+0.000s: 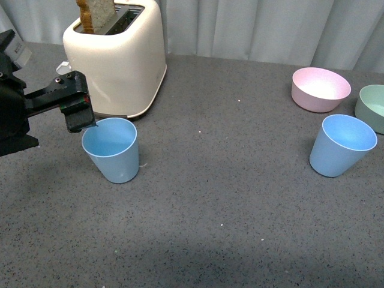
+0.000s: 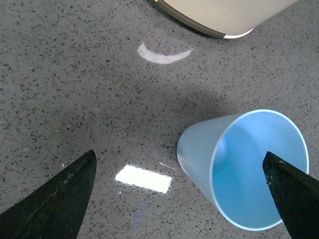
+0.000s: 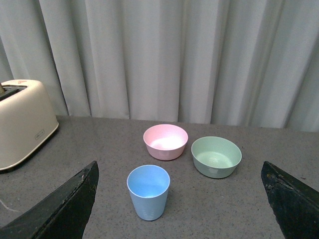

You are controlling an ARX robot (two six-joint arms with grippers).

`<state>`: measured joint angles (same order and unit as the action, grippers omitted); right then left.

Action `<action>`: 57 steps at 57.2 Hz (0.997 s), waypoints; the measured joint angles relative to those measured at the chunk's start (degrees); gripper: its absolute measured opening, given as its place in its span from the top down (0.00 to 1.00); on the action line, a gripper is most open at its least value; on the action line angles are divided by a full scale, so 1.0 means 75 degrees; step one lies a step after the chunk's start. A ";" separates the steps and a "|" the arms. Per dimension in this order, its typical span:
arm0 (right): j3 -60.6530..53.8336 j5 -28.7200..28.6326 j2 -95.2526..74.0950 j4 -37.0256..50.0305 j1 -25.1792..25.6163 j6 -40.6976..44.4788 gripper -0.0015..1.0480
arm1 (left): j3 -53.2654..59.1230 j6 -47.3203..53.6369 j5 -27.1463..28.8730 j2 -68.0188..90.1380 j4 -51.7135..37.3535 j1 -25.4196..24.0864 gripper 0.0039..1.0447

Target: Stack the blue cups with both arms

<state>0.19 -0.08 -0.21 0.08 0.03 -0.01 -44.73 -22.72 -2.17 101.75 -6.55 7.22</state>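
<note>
Front view: left arm [image 1: 15, 111] runs off the left edge, only its fore part w/ the left gripper [image 1: 79, 120] shows. Gripper body covers a bit of the blue cup [image 1: 114, 153] rim; contact can't be told. Toaster [image 1: 120, 60] top & bread slice [image 1: 96, 13] cut by top edge, green bowl [image 1: 373, 108] cut at right.

Left wrist view: left fingers [image 2: 55, 204] cut at the lower corners, one tip overlaps the cup rim; toaster only a strip of base.

Right wrist view: toaster cut at the edge, its badge [image 3: 39, 133] too small to read; right fingers [image 3: 60, 209] cut at the corners.

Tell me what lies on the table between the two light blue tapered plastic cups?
Only bare grey speckled tabletop lies between the left light blue plastic cup and the right light blue plastic cup; the front view shows it.
</note>
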 joint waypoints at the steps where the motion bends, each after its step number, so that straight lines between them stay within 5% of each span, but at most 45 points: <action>1: 0.0000 0.0003 0.0000 0.0000 -0.0003 0.0000 0.09 | -0.0017 -0.0006 0.0000 0.0023 0.0009 0.0015 0.06; 27: 0.0000 0.0000 -0.0003 0.0000 -0.0003 0.0000 0.09 | -0.0711 -0.0157 -0.0137 0.0956 0.0493 0.0277 0.07; 57: 0.0000 0.0003 0.0000 0.0000 -0.0003 0.0000 0.09 | -0.0743 -0.0207 0.0052 0.0819 0.1122 0.0323 0.96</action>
<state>0.19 -0.05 -0.21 0.08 0.01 -0.01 -50.30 -24.27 -1.78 107.90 1.87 9.65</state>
